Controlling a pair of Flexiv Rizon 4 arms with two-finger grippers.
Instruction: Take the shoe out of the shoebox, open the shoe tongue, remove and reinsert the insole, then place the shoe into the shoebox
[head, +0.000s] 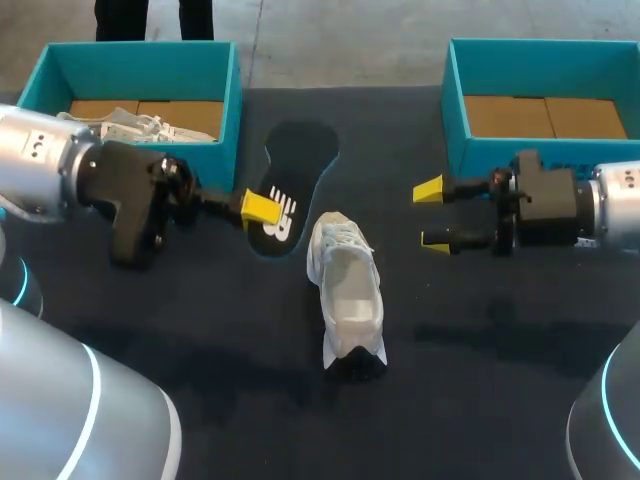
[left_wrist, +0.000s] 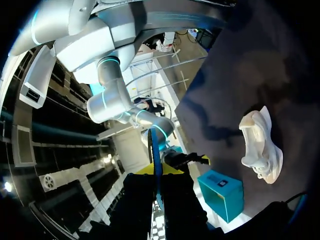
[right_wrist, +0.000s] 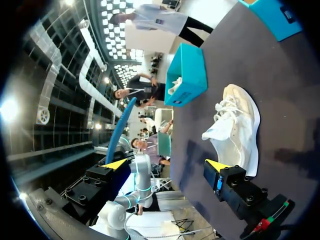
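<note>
Left gripper (head: 262, 207) grips the dark insole (head: 300, 160) at its logo end, and the insole is held up well above the table. White shoe (head: 345, 290) rests on the table (head: 480, 340) at centre, apart from both grippers. Right gripper (head: 432, 214) hangs before the right box (head: 452, 100) with fingers spread and nothing held.

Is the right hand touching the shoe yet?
Apart. Head view shows bare table between the open right hand and the shoe.
</note>
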